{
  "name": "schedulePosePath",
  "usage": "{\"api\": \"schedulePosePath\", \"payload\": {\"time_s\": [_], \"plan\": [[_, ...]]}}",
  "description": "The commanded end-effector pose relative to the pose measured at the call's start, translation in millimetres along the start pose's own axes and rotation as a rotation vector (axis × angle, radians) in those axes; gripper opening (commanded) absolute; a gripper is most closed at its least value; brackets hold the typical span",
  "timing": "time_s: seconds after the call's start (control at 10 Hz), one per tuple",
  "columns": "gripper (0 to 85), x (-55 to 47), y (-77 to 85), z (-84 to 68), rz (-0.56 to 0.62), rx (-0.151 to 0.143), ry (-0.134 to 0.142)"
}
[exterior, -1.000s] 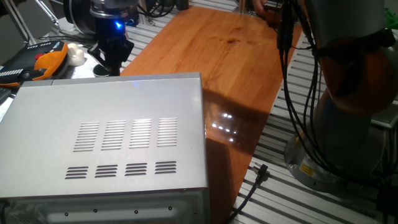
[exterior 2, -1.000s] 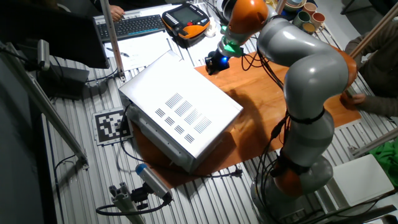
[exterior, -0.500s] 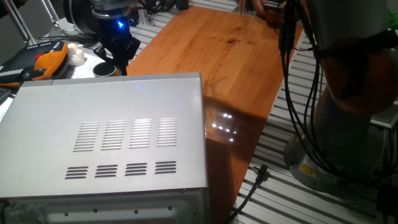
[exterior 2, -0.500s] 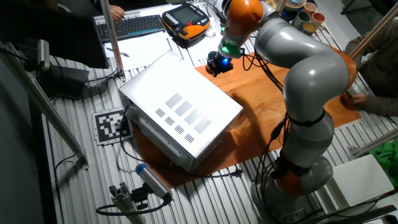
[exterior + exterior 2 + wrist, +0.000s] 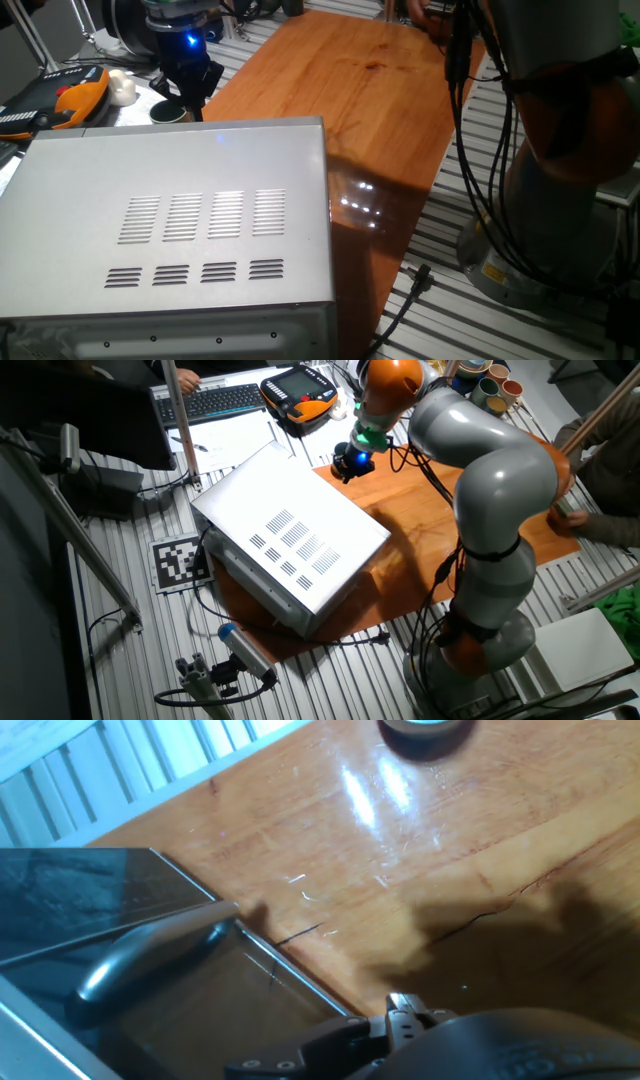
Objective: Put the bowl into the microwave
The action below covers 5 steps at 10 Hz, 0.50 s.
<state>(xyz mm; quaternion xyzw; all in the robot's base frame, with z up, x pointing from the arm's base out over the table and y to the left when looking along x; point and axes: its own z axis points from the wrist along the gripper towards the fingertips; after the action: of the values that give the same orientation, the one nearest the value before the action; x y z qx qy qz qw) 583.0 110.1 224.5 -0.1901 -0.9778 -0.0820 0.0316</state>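
One boxy slotted steel microwave (image 5: 180, 235), round bowl (image 5: 167, 113)

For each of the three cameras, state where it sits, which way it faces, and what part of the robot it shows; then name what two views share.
One fixed view: behind the microwave, low, looking across its vented top and the wooden table; the gripper beyond, arm base at right.
The other fixed view: high, looking down on the microwave with the whole arm bent over the table.
Hand view: on the hand, looking down at the microwave door handle and the bowl; only a dark gripper part shows.
Shared: both fixed views show the vent slots.
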Motion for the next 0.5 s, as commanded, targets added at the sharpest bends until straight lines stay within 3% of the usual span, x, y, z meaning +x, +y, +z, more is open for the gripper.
{"api": "schedulePosePath", "payload": {"time_s": [0.0,0.1,0.2,0.3,0.4], "plan": [[0.0,0.1,0.0,0.0,0.013,-0.004,0.002],[0.0,0.1,0.0,0.0,0.022,0.002,0.009],[0.0,0.1,0.0,0.0,-0.003,0.019,-0.006],[0.0,0.1,0.0,0.0,-0.037,0.05,-0.059],[0.0,0.1,0.0,0.0,-0.043,0.033,-0.065]]}}
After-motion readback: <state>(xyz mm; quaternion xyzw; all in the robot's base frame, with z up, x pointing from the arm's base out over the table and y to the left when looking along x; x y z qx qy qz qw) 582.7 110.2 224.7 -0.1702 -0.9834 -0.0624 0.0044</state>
